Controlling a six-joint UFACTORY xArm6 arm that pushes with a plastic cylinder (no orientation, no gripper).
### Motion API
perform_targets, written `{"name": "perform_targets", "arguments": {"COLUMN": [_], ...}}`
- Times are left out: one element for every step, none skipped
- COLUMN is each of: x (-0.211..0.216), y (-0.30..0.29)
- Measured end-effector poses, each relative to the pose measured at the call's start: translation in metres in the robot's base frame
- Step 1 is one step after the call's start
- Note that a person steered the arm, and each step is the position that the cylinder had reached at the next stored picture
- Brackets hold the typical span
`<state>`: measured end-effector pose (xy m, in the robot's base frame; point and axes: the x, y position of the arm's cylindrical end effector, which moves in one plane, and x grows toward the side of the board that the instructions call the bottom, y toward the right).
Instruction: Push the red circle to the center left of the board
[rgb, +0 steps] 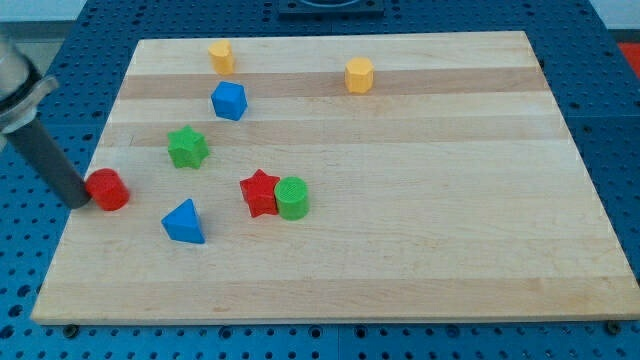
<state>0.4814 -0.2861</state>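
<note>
A pale wooden surface (400, 220) with lengthwise grain bands fills most of the view. Around it lies a blue base (620, 120) dotted with rows of small holes. Lighting is even.

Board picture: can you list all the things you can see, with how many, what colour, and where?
Board: one, pale wood, fills most of the view.
Red circle: one, red, near the view's left edge, about mid-height.
Red star: one, red, left of middle, touching the green circle.
Green circle: one, green, just right of the red star.
Green star: one, green, up and right of the red circle.
Blue triangle: one, blue, lower left.
Blue block: one, blue, upper left.
Yellow blocks: two, yellow, near the top edge, one left, one nearer the middle.
My tip: one, dark, against the red circle's left side.
</note>
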Motion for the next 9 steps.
{"name": "perform_targets", "arguments": {"x": [-0.016,-0.056,-0.072,-0.061,-0.033,-0.013,0.003,0.020,0.036], "y": [0.003,-0.005,0.013,0.024,0.024,0.026,0.032,0.032,0.049]}}
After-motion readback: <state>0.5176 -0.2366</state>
